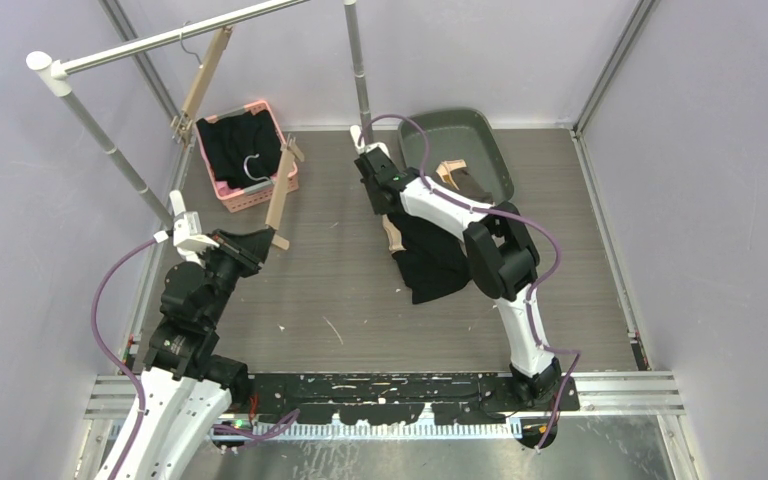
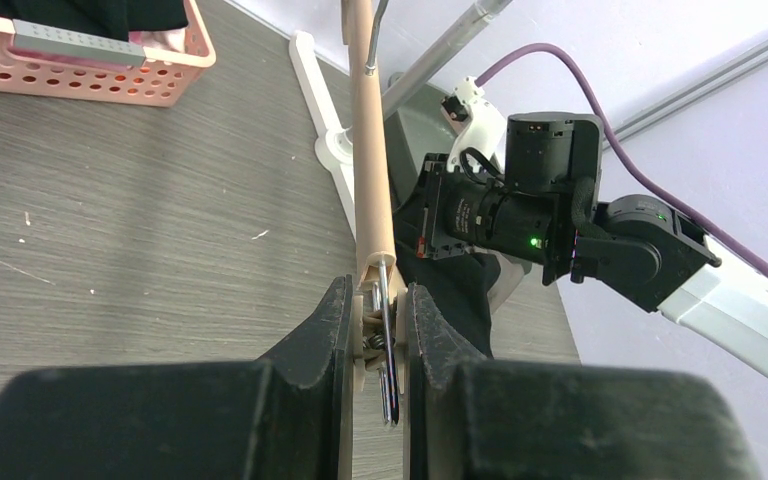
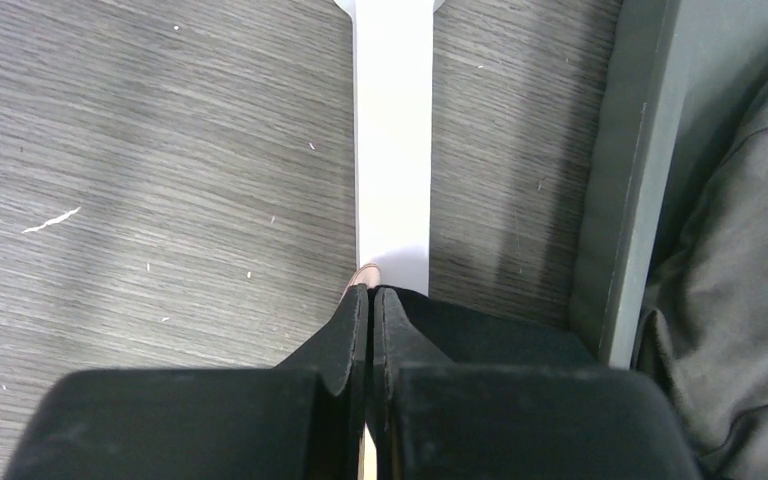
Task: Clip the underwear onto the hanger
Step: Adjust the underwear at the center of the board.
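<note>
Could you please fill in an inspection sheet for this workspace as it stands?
Surface: wood-grain table with small white scraps.
Job's things: wooden hanger held tilted; black underwear right of centre.
Clutter: pink basket of dark clothes; grey tub with clothes.
Grippers: left gripper shut on the hanger's clip end; right gripper shut, black cloth at its tips.
Cables: purple cables loop off both arms.
Surroundings: rail with a spare hanger; plain walls.
</note>
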Robot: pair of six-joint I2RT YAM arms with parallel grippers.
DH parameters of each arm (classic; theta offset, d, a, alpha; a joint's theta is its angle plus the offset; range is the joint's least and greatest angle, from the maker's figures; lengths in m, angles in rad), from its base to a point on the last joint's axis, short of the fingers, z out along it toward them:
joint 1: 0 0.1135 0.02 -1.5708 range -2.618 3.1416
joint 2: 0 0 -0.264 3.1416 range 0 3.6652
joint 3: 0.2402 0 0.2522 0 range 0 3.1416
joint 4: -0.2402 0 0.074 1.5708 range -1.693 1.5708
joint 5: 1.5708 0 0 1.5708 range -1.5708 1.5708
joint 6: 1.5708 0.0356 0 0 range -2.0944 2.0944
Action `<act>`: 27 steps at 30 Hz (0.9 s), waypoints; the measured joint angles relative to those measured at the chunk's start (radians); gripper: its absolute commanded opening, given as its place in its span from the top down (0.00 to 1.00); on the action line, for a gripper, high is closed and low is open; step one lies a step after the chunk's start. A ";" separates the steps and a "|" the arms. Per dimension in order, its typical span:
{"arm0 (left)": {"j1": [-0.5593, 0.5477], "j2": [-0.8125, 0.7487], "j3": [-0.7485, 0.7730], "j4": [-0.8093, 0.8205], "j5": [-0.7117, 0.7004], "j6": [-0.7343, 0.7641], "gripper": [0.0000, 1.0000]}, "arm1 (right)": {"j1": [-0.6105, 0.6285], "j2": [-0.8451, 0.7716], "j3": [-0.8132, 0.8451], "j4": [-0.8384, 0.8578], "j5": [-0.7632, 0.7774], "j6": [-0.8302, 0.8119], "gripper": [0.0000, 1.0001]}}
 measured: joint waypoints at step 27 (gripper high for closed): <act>0.000 0.000 0.000 0.000 0.000 0.000 1.00 | -0.269 -0.889 -0.707 0.228 0.071 0.180 0.96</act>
